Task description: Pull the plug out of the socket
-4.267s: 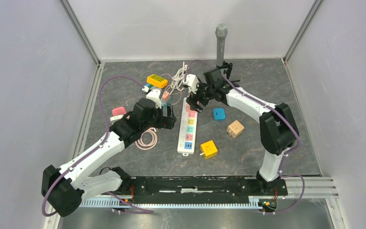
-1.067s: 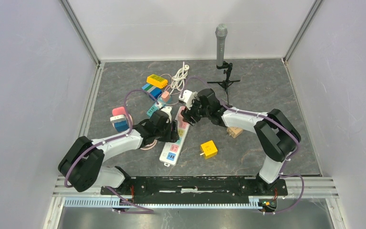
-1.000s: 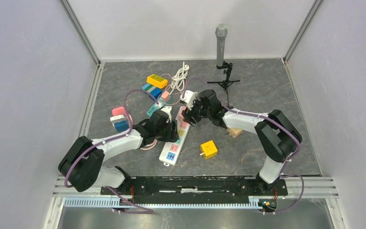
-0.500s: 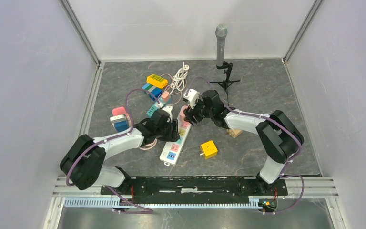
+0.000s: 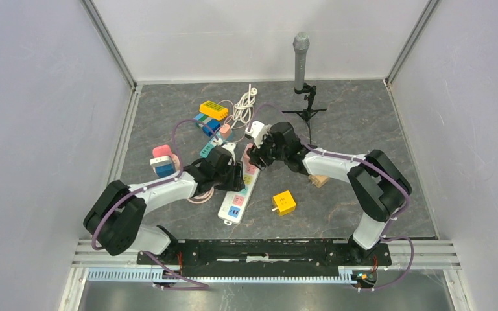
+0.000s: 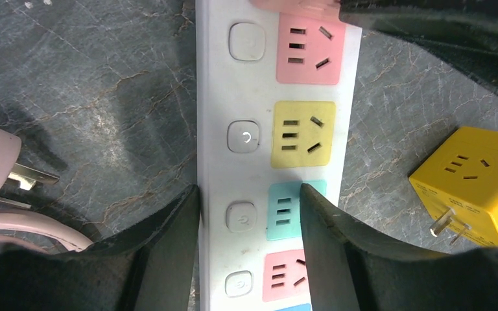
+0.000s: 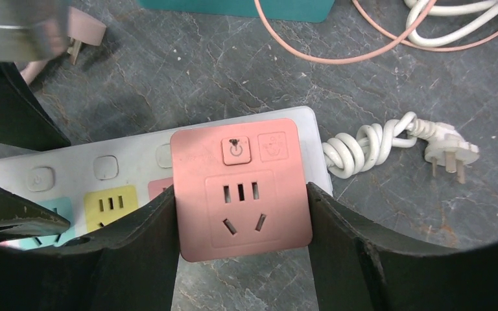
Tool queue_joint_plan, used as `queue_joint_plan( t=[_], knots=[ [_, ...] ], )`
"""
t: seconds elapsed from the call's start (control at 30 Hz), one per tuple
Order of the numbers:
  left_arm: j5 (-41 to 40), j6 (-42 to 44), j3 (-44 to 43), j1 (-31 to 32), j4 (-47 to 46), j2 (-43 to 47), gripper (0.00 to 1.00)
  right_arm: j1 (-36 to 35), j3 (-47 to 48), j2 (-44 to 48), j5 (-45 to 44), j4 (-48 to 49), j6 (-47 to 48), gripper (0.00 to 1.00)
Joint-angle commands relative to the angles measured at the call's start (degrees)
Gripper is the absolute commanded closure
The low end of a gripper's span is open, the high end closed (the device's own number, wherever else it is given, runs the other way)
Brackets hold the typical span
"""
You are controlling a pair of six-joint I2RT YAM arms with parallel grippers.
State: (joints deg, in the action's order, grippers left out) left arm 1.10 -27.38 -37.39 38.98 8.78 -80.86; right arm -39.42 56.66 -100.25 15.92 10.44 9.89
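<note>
Closest to the arm bases, a yellow cube adapter (image 5: 284,202) sits by itself on the grey tabletop (image 5: 363,123), prongs pointing left, just right of the near end of the white power strip (image 5: 235,206). The strip lies on a diagonal, with coloured sockets running up it.

The left tool (image 6: 249,194) is down over the strip about halfway along. Its jaws are apart: one finger (image 6: 168,246) lines up with the strip's left edge, the other sits over the teal socket. Honestly can't tell if it's pressing on the strip or just above it, but it isn't gripping anything. A pink cord coil (image 5: 201,192) lies beside that arm.

A bit further up, the right tool (image 7: 240,193) has the pink cube plug (image 7: 241,162) clamped between its fingers, one flush against each side. The plug is seated at the far end of the strip. A tan cube (image 5: 321,179) peeks out from under the right arm.

Off to the left are pink and blue adapters (image 5: 162,162). Further back are a yellow power block (image 5: 213,109), a bundled white cable (image 7: 369,146) with its own plug, and at the back a microphone on a stand (image 5: 300,58).
</note>
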Motion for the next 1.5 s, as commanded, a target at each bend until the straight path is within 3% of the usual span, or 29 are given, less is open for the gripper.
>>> queue_joint_plan(
  t=[0.0,0.23,0.47,0.6,0.77,0.93,1.03,1.33,1.47],
  knots=[
    [0.3,-0.3,1.3,0.6,6.8,-5.5,0.4,-3.5,-1.9,3.2,-3.4,3.3,4.0,1.0],
    [0.4,-1.1,1.3,0.6,7.6,-5.5,0.41,-1.5,0.2,4.0,0.8,2.2,1.6,1.0],
    [0.2,-1.6,2.0,0.5,7.8,-5.1,0.42,1.8,-1.5,3.2,14.6,10.6,-13.6,1.0],
    [0.0,-1.7,1.6,0.5,8.0,-5.2,0.42,-2.3,-1.5,3.5,7.8,6.8,-7.7,1.0],
    [-0.1,-2.0,1.8,0.5,8.3,-5.3,0.42,-1.8,-2.8,6.0,2.2,6.6,-6.3,1.0],
    [-0.3,-2.4,2.0,0.5,8.5,-5.3,0.42,2.9,2.3,4.1,12.7,6.2,-16.3,1.0],
    [-0.5,-2.5,2.0,0.5,8.4,-5.5,0.42,1.4,3.1,2.8,12.2,5.5,-15.4,1.0],
    [-0.8,-2.3,1.8,0.5,8.2,-5.9,0.43,-2.1,2.3,6.6,0.1,1.4,-6.0,1.0],
    [-0.7,-2.1,1.6,0.5,8.3,-6.3,0.44,1.0,3.7,6.9,6.4,3.7,-13.2,1.0]
  ],
)
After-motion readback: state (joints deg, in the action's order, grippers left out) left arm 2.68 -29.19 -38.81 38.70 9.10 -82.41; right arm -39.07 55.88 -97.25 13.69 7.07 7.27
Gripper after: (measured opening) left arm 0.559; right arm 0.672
